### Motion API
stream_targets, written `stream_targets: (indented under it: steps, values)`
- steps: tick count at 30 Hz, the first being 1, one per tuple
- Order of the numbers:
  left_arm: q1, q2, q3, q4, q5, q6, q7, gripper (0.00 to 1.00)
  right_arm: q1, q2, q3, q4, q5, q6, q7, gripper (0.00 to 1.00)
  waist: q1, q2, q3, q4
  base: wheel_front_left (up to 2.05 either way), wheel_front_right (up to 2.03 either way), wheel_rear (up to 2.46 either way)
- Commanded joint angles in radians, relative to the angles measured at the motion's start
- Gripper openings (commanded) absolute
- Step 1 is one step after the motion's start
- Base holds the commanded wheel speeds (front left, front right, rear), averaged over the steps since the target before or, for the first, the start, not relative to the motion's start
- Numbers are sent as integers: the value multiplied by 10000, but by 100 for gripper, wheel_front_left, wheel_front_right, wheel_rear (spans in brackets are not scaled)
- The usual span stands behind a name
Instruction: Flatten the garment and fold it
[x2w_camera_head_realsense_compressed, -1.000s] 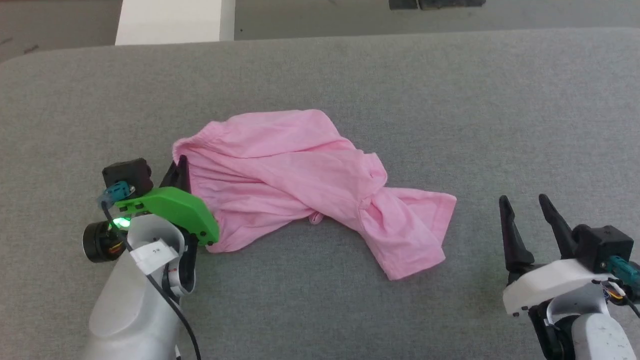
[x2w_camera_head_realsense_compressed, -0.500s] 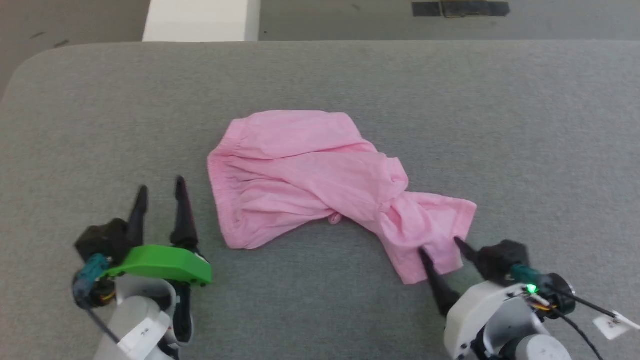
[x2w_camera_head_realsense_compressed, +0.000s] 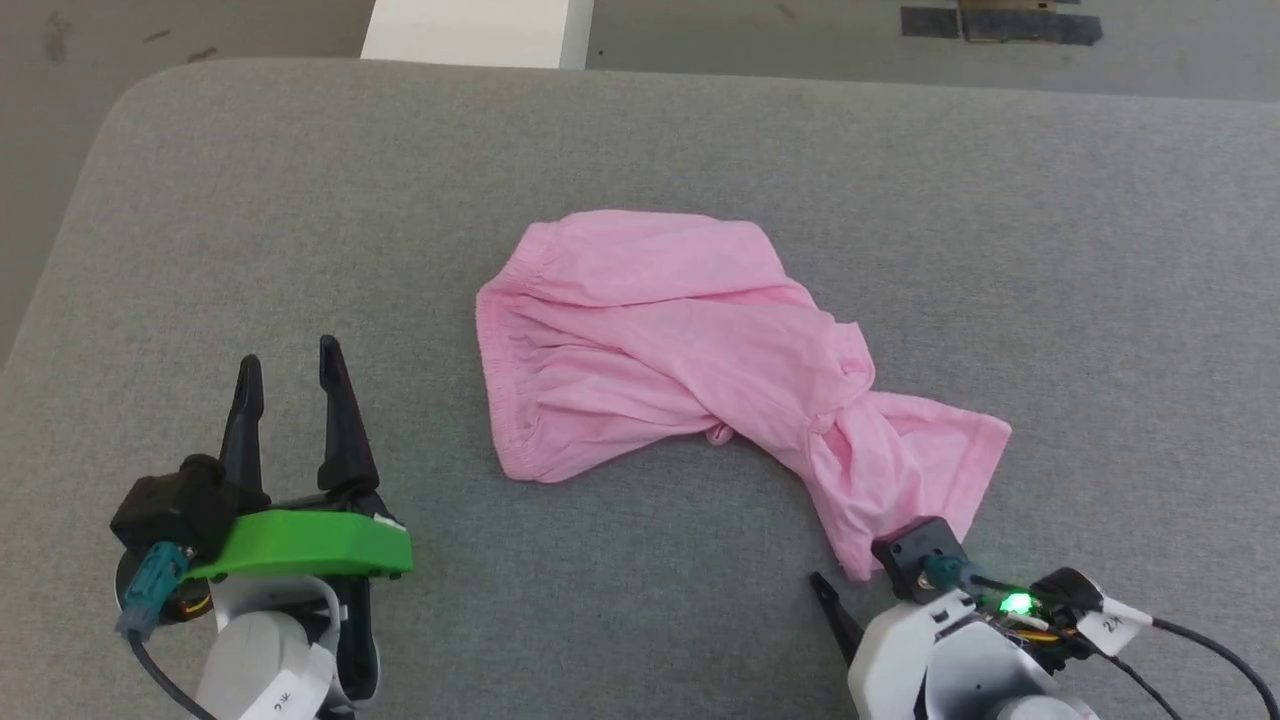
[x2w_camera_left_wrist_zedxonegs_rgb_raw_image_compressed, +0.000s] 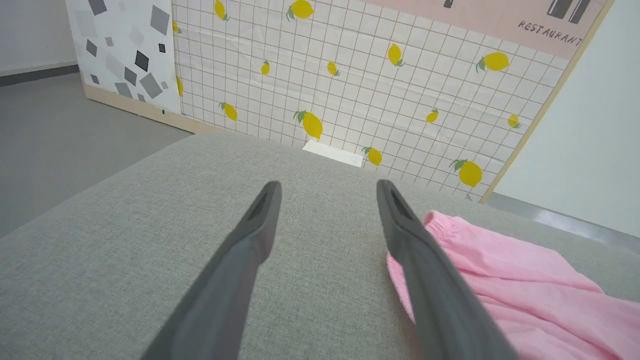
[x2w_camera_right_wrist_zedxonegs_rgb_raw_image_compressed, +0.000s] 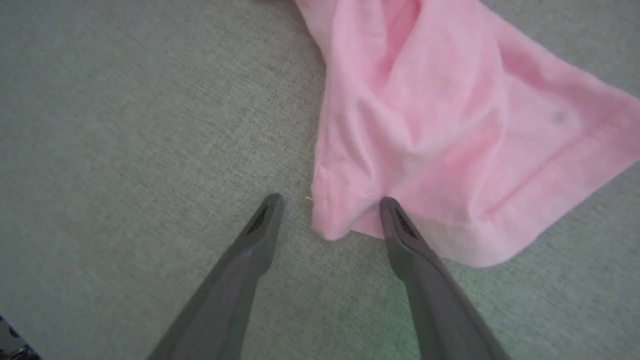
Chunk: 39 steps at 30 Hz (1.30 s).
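The garment (x2w_camera_head_realsense_compressed: 690, 350), light pink shorts, lies crumpled and twisted mid-table, its gathered waistband (x2w_camera_head_realsense_compressed: 492, 375) to the left and one wide leg hem (x2w_camera_head_realsense_compressed: 940, 470) trailing to the lower right. Its white tag is hidden. My left gripper (x2w_camera_head_realsense_compressed: 288, 355) is open above the table, left of the waistband and clear of it. In the left wrist view the left gripper (x2w_camera_left_wrist_zedxonegs_rgb_raw_image_compressed: 327, 186) frames bare table, with the garment (x2w_camera_left_wrist_zedxonegs_rgb_raw_image_compressed: 500, 280) beside its right finger. My right gripper (x2w_camera_right_wrist_zedxonegs_rgb_raw_image_compressed: 330, 201) is open, and the hem's lower corner (x2w_camera_right_wrist_zedxonegs_rgb_raw_image_compressed: 345, 220) lies between its fingertips. In the head view one finger (x2w_camera_head_realsense_compressed: 830, 600) shows.
The grey padded table (x2w_camera_head_realsense_compressed: 300, 200) ends in a rounded corner at the far left. A white block (x2w_camera_head_realsense_compressed: 470, 30) and dark floor tape (x2w_camera_head_realsense_compressed: 1000, 22) lie beyond its far edge. A lemon-patterned wall panel (x2w_camera_left_wrist_zedxonegs_rgb_raw_image_compressed: 375, 75) stands behind the table.
The head camera has shifted. My left gripper let go of the waistband's edge and drew back to the lower left. My right gripper moved in from the right to the leg hem's corner.
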<state>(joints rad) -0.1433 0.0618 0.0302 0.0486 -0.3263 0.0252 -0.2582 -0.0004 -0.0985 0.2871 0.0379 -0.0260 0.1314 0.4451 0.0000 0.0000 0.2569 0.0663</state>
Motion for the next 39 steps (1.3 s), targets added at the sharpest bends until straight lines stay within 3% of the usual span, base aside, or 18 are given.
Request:
stream_targets:
  steps: [1, 2, 3, 8, 15, 16, 18, 21, 25, 29, 39]
  values:
    - [105, -58, 49, 1, 110, -89, -34, 100, 75, -51, 132, 281, 58, -7, 391, 80, 0, 0, 62, 60, 0, 0, 0]
    - [95, -71, 63, 9, 116, -110, -34, 100, 47, -49, 147, 307, 120, -7, 530, 34, 0, 0, 79, 70, 0, 0, 0]
    - [73, -83, 90, 39, 114, -147, -35, 100, 2, -79, 236, 335, 219, -7, 689, 0, 0, 0, 97, 85, 0, 0, 0]
    - [4, -108, 181, 219, 141, -255, -35, 100, 7, -166, 548, -101, 976, -7, 1357, 0, 0, 0, -35, 82, 0, 0, 0]
    - [105, -114, 344, 438, 138, -246, -35, 100, 505, -692, 1226, -3544, 3461, -7, 3182, 0, 0, 0, -398, -158, 0, 0, 0]
    - [96, -114, 395, 445, 149, -267, -35, 100, 527, -899, 916, -4544, 3804, -7, 3411, 0, 0, 0, -432, -215, 0, 0, 0]
    - [95, -114, 425, 427, 154, -275, -35, 100, 490, -992, 221, -5387, 3908, -7, 3479, 0, 0, 0, -440, -266, 0, 0, 0]
    - [107, -115, 406, 354, 151, -256, -35, 100, 299, -1068, -846, -5623, 3817, -7, 3555, 0, 0, 0, -379, -325, 0, 0, 0]
    - [0, -115, 244, 292, 138, -242, -35, 100, -518, -971, -2064, -4651, 3929, -7, 3478, 0, 0, 0, -141, -250, 0, 0, 0]
    - [-267, -115, 93, 281, 134, -290, -35, 100, -2024, -1039, -2996, -2727, 3739, -7, 3052, 0, 0, 0, 245, -64, 0, 0, 0]
    - [-947, -116, -337, 244, 149, -322, -36, 100, -5710, -1189, -3707, 2128, 2152, -7, 827, 0, 0, 0, 1268, 566, 0, 0, 0]
